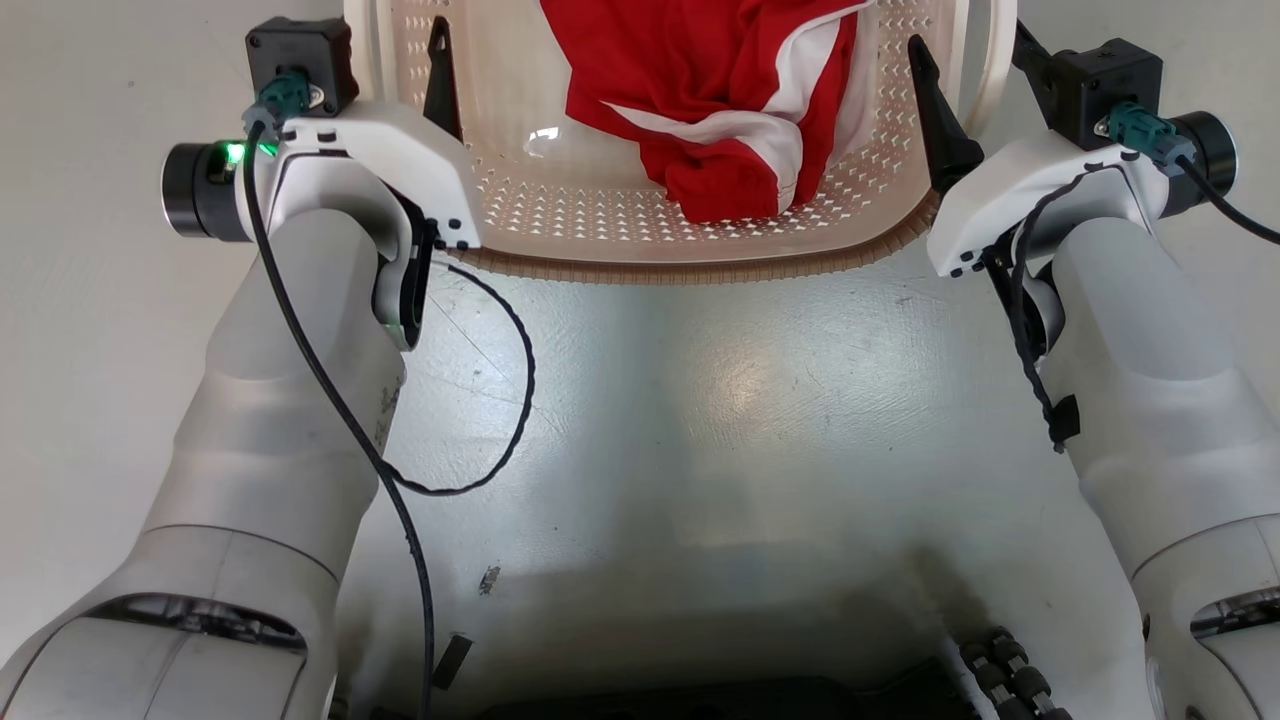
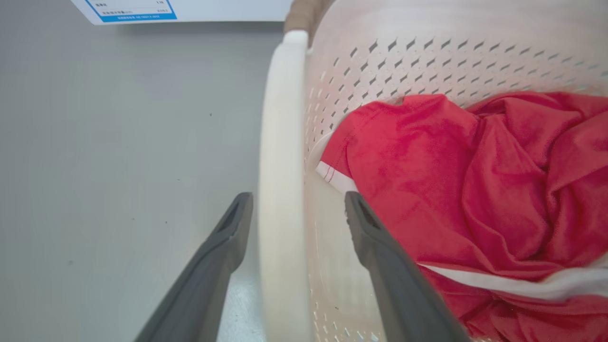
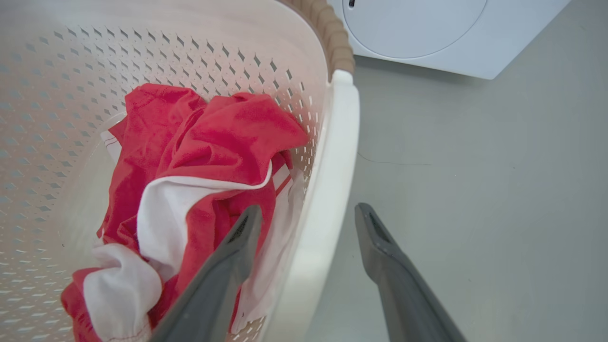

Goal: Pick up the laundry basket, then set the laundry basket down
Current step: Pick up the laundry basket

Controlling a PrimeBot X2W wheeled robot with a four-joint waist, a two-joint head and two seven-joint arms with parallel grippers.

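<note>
The laundry basket (image 1: 600,215), cream-white and perforated with a brown woven-look rim, lies at the top middle of the head view and holds a red and white garment (image 1: 720,110). My left gripper (image 1: 390,50) is open. Its fingers (image 2: 228,237) stand one on each side of the basket's white left handle (image 2: 282,156), one outside and one inside the basket. My right gripper (image 1: 968,50) is open too, and its fingers (image 3: 380,247) straddle the white right handle (image 3: 332,190) the same way. Small gaps show between fingers and handles.
Grey floor (image 1: 700,420) stretches between my forearms and around the basket. A white washing machine (image 3: 427,33) stands just beyond the basket's far side. A white panel with a blue label (image 2: 133,9) shows at the top of the left wrist view.
</note>
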